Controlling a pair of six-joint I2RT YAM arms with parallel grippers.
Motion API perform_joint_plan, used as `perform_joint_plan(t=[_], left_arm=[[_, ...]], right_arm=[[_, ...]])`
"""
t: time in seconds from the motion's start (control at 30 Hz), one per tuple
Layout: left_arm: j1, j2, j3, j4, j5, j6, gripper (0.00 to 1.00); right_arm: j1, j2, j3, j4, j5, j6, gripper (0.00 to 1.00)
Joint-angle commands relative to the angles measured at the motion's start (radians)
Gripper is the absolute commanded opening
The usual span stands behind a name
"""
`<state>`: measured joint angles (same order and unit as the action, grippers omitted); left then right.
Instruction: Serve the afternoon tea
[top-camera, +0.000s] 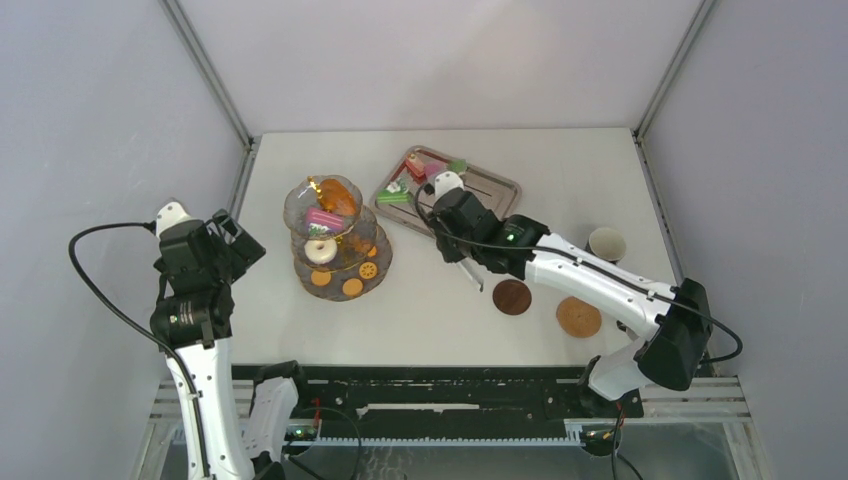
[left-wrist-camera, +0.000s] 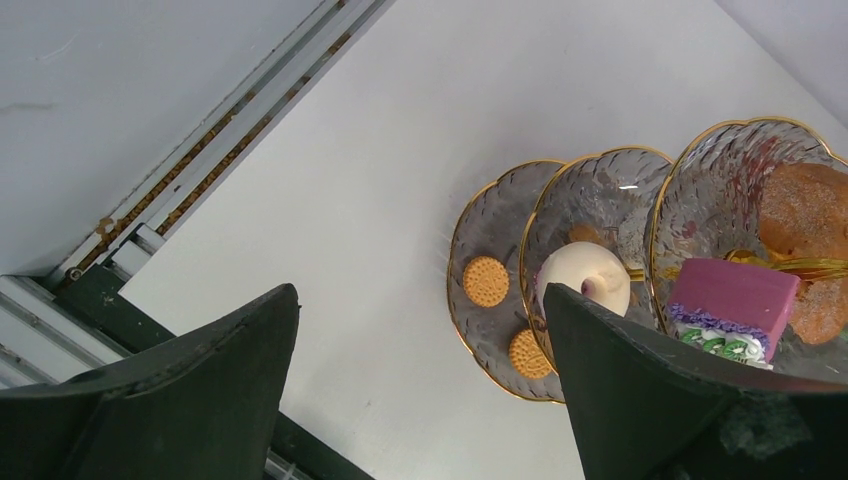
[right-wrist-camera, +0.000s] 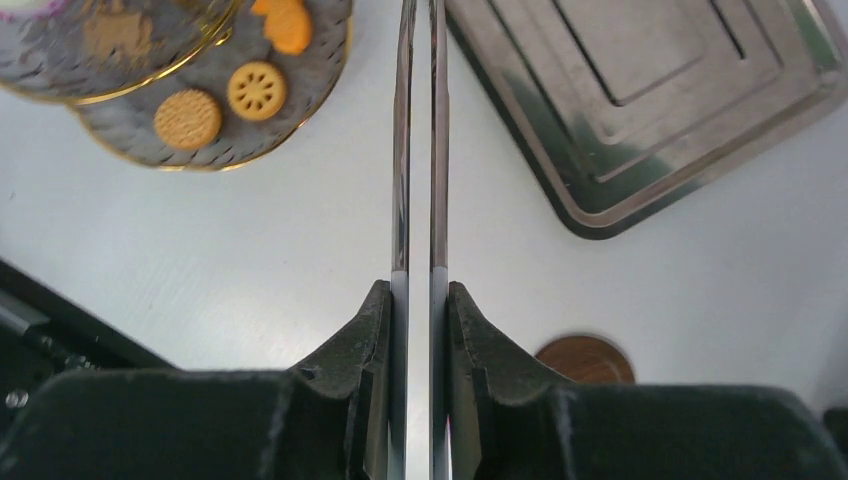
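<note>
Tongs (right-wrist-camera: 402, 150) clamped in right end effector (right-wrist-camera: 420, 295), plain only wrist-side; left end effector (left-wrist-camera: 420, 300) gapes empty

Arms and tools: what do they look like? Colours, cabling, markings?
Left arm and right arm: white tubular links, black joint housings, white end caps, loose black cables. Green light on the right arm's forearm. Left tool and right tool: matte black wedge fingers, no markings legible.

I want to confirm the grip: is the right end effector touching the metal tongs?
Touching. The right wrist view shows both fingers of the right end effector pressed against the outer sides of the metal tongs, with no gap, squeezing the two blades close together.
</note>
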<state>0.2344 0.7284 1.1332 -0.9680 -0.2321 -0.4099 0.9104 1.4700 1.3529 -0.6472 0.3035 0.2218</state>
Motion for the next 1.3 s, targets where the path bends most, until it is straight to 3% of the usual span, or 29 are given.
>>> perform_joint_plan(t=[0.0,0.67,0.7,0.83,0.93,1.07,1.27], left_arm=[[0.006,-0.018,-0.018,0.029,0.010,0.011,0.96],[0.005,-0.040,-0.011,0.006,0.019,0.006,0.96],[0.005,-0.039,-0.012,0.006,0.020,0.006,0.96],[0.006,-0.036,-0.008,0.007,0.019,0.007,0.96],[0.005,-0.037,-0.007,0.008,0.019,0.008,0.96],[0.005,-0.036,-0.010,0.008,0.019,0.009,0.96],[0.005,-0.036,-0.011,0.008,0.020,0.008,0.96]], right_arm=[[0.045,-0.026,0.014,0.019,-0.021,-0.031,0.00],[0.180,0.081,0.140,-0.033,-0.071,-0.149,0.00],[0.181,0.081,0.137,-0.027,-0.073,-0.149,0.02],[0.186,0.082,0.139,-0.016,-0.073,-0.147,0.31],[0.185,0.070,0.134,-0.009,-0.060,-0.143,0.41],[0.185,0.057,0.133,-0.006,-0.050,-0.141,0.45],[0.185,0.005,0.110,0.027,-0.013,-0.129,0.43]])
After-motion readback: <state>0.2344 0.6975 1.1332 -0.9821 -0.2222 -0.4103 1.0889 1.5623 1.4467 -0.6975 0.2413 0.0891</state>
